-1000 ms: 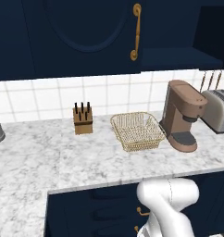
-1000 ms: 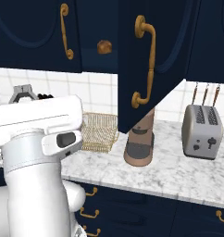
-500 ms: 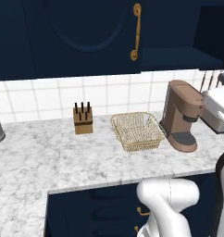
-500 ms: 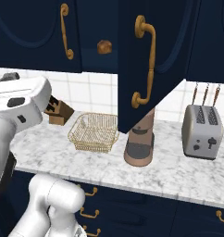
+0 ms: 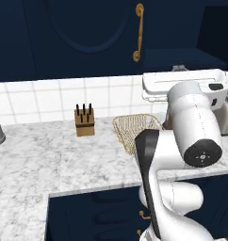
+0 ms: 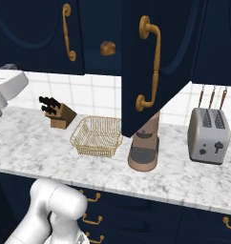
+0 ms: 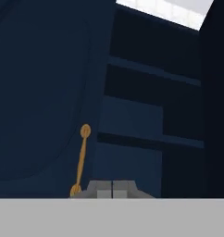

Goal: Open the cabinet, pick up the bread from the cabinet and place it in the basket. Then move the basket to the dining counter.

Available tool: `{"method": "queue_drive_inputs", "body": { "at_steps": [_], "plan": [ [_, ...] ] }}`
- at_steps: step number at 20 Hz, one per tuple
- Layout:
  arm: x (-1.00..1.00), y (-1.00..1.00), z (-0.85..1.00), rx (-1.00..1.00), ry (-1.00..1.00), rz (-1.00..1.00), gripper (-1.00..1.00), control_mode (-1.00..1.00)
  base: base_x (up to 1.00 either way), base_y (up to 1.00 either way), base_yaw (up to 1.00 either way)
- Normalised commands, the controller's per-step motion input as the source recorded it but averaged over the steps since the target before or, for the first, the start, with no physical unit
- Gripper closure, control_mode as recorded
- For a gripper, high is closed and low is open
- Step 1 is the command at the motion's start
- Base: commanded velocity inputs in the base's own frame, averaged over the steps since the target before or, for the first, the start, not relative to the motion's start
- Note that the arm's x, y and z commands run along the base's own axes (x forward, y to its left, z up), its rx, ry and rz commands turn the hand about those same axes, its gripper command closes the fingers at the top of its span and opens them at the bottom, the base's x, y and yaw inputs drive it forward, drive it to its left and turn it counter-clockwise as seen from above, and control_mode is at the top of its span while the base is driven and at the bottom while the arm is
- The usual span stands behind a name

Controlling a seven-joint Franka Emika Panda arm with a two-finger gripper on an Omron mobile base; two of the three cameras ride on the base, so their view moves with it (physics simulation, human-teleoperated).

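A simulated kitchen with a navy wall cabinet (image 6: 155, 66) above a marble worktop. One cabinet door stands swung out toward the viewer, its long brass handle (image 6: 150, 64) facing forward, so the opening step looks done. Inside, on the lower shelf, sits the bread (image 6: 107, 48), a small dark brown lump, just left of the open door's edge and high above the worktop. The basket (image 6: 98, 136), pale gold wire mesh, rests on the worktop below the bread and slightly left, between a knife block (image 6: 57, 113) on its left and a brown coffee maker (image 6: 145, 145) on its right. A grey toaster (image 6: 209, 136) stands farther right. The white arm (image 5: 186, 141) is folded in front of the basket in the left base view. The hand camera looks into the dark cabinet, at shelves (image 7: 146, 139) and the other, closed door's handle (image 7: 81, 159). The gripper (image 7: 112, 190) appears as pale pads at the bottom edge, seemingly pressed together, but whether the claw is shut or apart cannot be told. The step in hand is judged to be reaching for the bread. The next move calls for lifting the hand to shelf height, clearing the open door's edge, spreading the fingers and closing on the lump. The dining counter cannot be made out. No brand, label or writing can be read anywhere.
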Motion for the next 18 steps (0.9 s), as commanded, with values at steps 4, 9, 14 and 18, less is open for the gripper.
{"method": "queue_drive_inputs", "body": {
  "at_steps": [4, 9, 14, 18],
  "plan": [
    [0.82, -0.22, 0.0, 0.04, 0.03, 0.1, 1.0, -1.0, 0.0, 0.0, 0.0],
    [0.34, -0.15, 0.01, 0.04, 0.01, 0.12, -1.0, -1.0, 0.0, 0.0, 0.0],
    [0.43, 0.01, 0.12, 0.03, 0.13, 0.0, -1.0, -1.0, 0.0, 0.0, 0.0],
    [0.51, 0.0, 0.3, 0.07, 0.19, 0.0, -1.0, -1.0, 0.0, 0.0, 0.0]
  ]
}}
